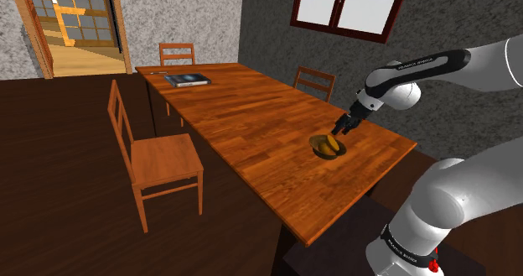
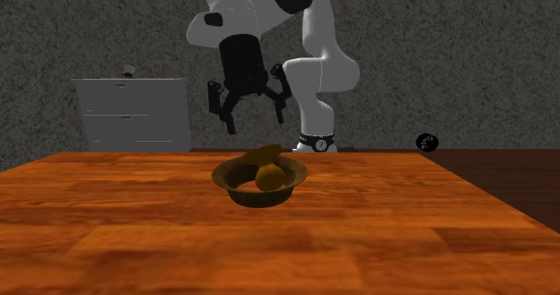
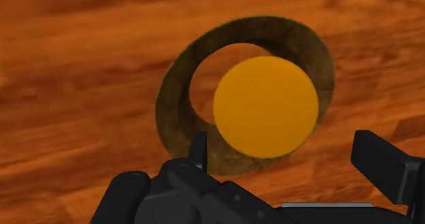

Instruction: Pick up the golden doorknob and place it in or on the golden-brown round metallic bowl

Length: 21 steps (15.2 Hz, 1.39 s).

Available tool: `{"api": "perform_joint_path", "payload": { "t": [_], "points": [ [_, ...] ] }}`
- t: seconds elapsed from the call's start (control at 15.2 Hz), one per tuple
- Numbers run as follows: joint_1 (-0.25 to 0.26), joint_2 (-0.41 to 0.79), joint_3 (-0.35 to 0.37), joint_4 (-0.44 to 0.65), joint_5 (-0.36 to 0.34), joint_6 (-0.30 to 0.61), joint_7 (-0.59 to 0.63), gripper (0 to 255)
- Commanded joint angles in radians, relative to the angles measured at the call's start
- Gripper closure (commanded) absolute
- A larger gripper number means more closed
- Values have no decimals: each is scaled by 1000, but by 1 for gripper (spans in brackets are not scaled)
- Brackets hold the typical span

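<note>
Near the table's (image 1: 251,115) end by the stand, the golden doorknob (image 2: 266,177) sits inside the brown bowl (image 2: 235,184). The gripper (image 2: 251,114) hangs just above, fingers spread, pinching nothing. Placement looks done; next up, a straight lift clear of the rim.

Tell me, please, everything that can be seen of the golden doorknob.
The doorknob is plain orange-gold, with a rounded head and a longer part slanting up behind it. It lies tilted inside the dark golden-brown bowl, resting on it. In the wrist view its head is a smooth round disc. The open gripper hangs above, not touching it.
</note>
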Motion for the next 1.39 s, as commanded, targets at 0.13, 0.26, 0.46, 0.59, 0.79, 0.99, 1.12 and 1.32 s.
{"api": "perform_joint_path", "payload": {
  "t": [0.13,0.26,0.46,0.59,0.79,0.99,1.12,1.32],
  "points": [
    [-7,-180,-156,-266,107,256,-146,0],
    [39,-149,-181,-268,129,300,-161,0],
    [118,-102,-228,-267,168,367,-187,0],
    [180,-72,-267,-264,198,411,-208,0],
    [199,-64,-280,-263,207,423,-214,0],
    [199,-64,-280,-263,207,423,-214,0],
    [199,-64,-280,-263,207,423,-214,0],
    [198,-65,-279,-264,206,422,-213,255]
  ]
}}
